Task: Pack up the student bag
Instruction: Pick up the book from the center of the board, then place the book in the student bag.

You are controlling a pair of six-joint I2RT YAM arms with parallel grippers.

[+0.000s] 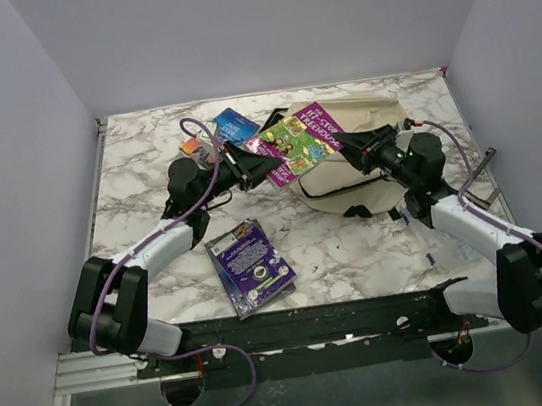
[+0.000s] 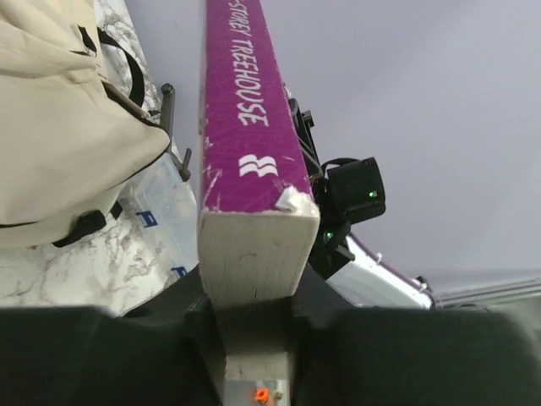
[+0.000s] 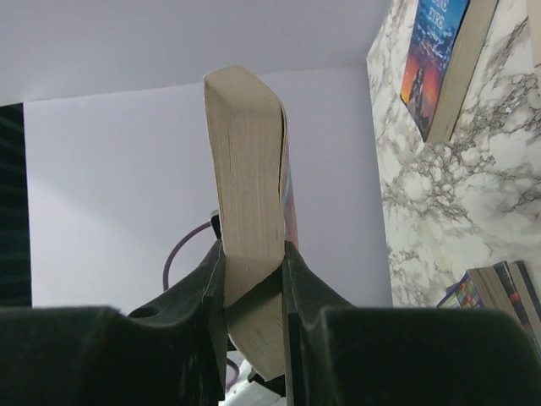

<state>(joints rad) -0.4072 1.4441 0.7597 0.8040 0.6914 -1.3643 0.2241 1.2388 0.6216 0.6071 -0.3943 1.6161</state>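
Note:
A thick book with a purple and green cover hangs tilted over the student bag, a cream fabric backpack with black straps lying at the back right of the table. My left gripper is shut on the book's left corner; in the left wrist view the purple spine runs up from the jaws, with the bag to the left. My right gripper is shut on the opposite edge; its wrist view shows the cream page block pinched between the fingers.
A dark purple book lies on the marble table in front of the bag. A blue book and a few others lie at the back left. A clear plastic compartment box sits to the right of the bag.

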